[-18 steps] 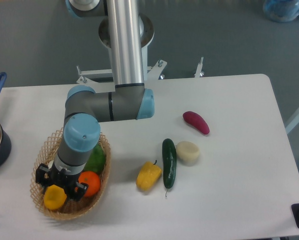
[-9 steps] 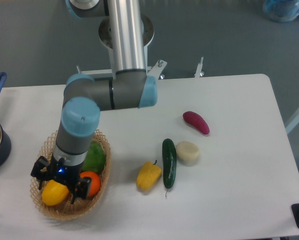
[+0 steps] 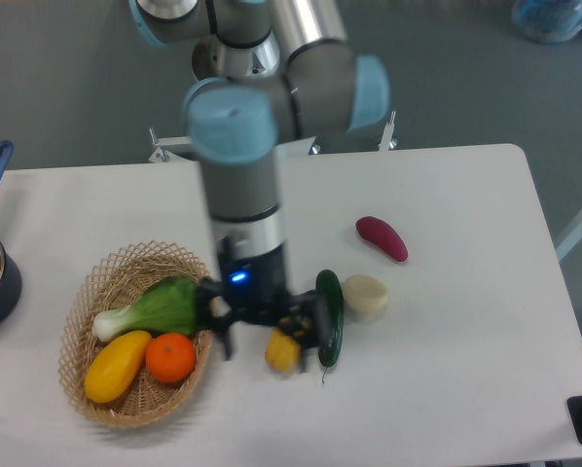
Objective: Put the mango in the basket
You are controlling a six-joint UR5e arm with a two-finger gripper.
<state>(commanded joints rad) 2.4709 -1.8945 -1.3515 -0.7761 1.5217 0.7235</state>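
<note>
One fixed camera – high, facing the arm's base – overlooks the whole table (image 3: 466,389).

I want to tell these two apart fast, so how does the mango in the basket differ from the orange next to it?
The mango is long and oval; the orange is round. The mango is yellow shading to orange and the larger of the two; the orange is a deeper orange and smaller. The mango lies slanted along the left side of the basket; the orange sits just right of it. Both rest inside the basket, below the leafy green vegetable.
</note>
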